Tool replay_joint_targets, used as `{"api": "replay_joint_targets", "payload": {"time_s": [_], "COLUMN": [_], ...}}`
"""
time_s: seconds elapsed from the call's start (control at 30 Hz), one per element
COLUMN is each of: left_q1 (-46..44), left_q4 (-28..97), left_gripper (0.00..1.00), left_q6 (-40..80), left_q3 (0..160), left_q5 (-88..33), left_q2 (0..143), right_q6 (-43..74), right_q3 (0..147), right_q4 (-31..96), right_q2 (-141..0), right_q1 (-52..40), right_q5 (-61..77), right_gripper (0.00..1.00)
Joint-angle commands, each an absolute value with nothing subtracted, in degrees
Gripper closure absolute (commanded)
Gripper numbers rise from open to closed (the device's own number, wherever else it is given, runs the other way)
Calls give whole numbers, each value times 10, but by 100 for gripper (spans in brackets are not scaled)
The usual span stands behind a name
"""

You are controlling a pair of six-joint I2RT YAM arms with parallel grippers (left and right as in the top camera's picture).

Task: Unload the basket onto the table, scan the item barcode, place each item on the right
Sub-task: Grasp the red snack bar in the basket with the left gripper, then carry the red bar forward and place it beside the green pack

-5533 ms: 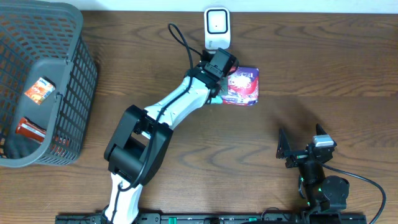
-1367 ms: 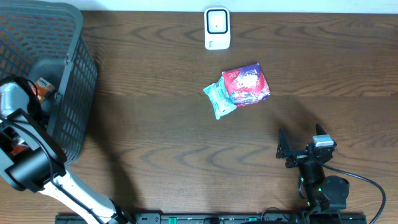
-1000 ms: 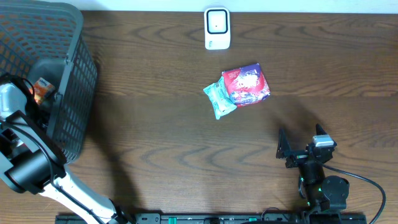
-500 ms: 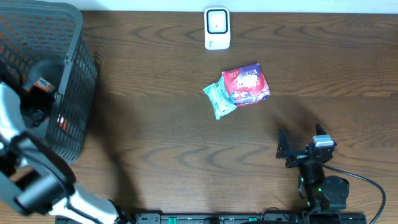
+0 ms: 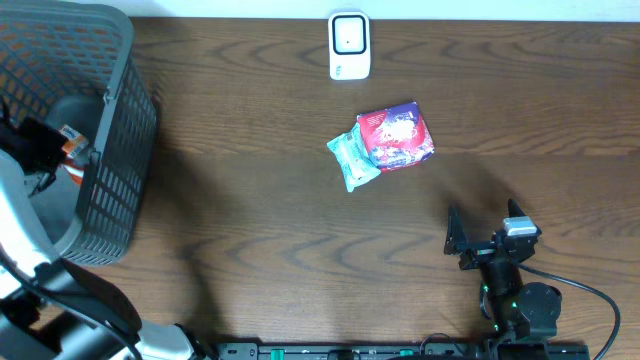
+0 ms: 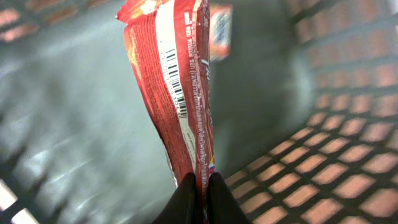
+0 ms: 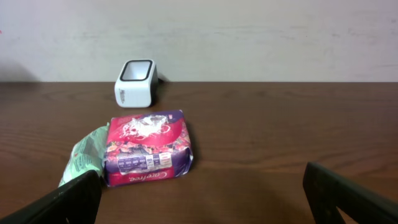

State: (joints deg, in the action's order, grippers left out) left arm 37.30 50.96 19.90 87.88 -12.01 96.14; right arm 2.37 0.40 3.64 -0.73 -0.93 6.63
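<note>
Long red crinkled packet point(image 6: 180, 93), white strip with 1 black barcode point(image 6: 175, 81) along its side, lower end clamped between the left jaws and the rest sticking out ahead of them, inside the grey basket point(image 6: 348, 143), right jaws wide apart, empty, above the bench point(image 7: 280, 124)

No word, brand or number can be read outright. In the left wrist view, the red packet point(image 6: 180, 93) carries a black barcode point(image 6: 175, 79) on a white strip down its length. The small white print beside it is too blurred to make out. Behind it, an orange and white packet point(image 6: 220, 28) shows only smeared marks. In the right wrist view, the red and purple pack point(image 7: 148, 149) bears a line of white lettering along its lower edge, too small to read.
</note>
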Motion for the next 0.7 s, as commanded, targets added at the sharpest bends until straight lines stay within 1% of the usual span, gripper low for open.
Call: {"api": "replay_joint_targets", "payload": {"time_s": [0.0, 0.07, 0.23, 0.33, 0.47, 0.53, 0.57, 0.6, 0.67], "left_q1": [372, 369, 345, 299, 189, 131, 95, 34, -30], "left_q4": [463, 423, 362, 352, 350, 354, 360, 372, 385], "left_gripper": [93, 93, 93, 93, 93, 93, 93, 93, 93], "left_q6": [234, 235, 262, 262, 218, 194, 184, 169, 151], "left_q3": [885, 885, 885, 885, 885, 885, 885, 885, 883], "left_q5": [-196, -221, -219, -219, -218, -199, -173, -120, -61], "left_q2": [888, 850, 770, 738, 720, 719, 720, 724, 733], "right_q6": [29, 29, 29, 29, 29, 29, 29, 29, 29], "right_q3": [4, 4, 4, 4, 4, 4, 4, 4, 4], "right_q4": [39, 39, 39, 39, 39, 39, 39, 39, 39], "right_q2": [-5, -5, -5, -5, -5, -5, -5, -5, -5], "right_q1": [-12, -12, -12, -12, -12, -12, -12, -12, -12], "right_q5": [70, 70, 70, 70, 70, 70, 70, 70, 70], "right_gripper": [1, 1, 1, 1, 1, 1, 1, 1, 1]}}
